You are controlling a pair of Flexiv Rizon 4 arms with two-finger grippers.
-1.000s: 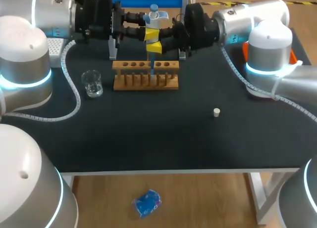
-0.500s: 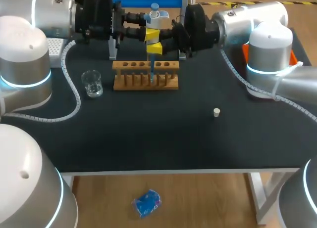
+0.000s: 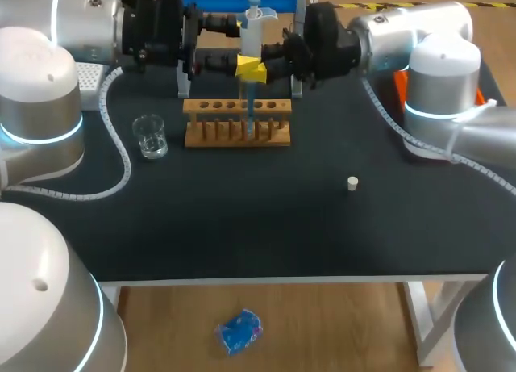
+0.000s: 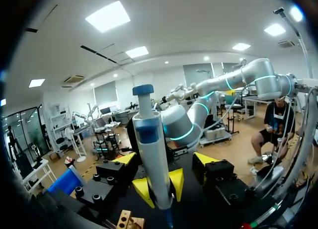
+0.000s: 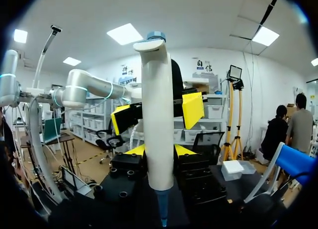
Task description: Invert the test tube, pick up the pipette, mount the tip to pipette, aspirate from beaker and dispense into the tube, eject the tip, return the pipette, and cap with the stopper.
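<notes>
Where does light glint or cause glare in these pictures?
Head view: the clear glass beaker catches small glints, the matte black table shows no glare, and the white right arm shines brightest. Right wrist view: the white plastic pipette with a blue tip is brightly lit, without glare.

Seen from above, the yellow tips of my left gripper [image 3: 227, 43] show at the pipette. The blue tip [image 3: 249, 106] under the pipette [image 3: 252, 35] drops across the rack [image 3: 237, 123]. I cannot tell whether it enters a hole, and the test tube is too faint to pick out. At the table's 10 o'clock, my left arm [image 3: 81, 21] covers most of the tip box [image 3: 90, 75]. My left wrist view shows only a corner of the rack.
</notes>
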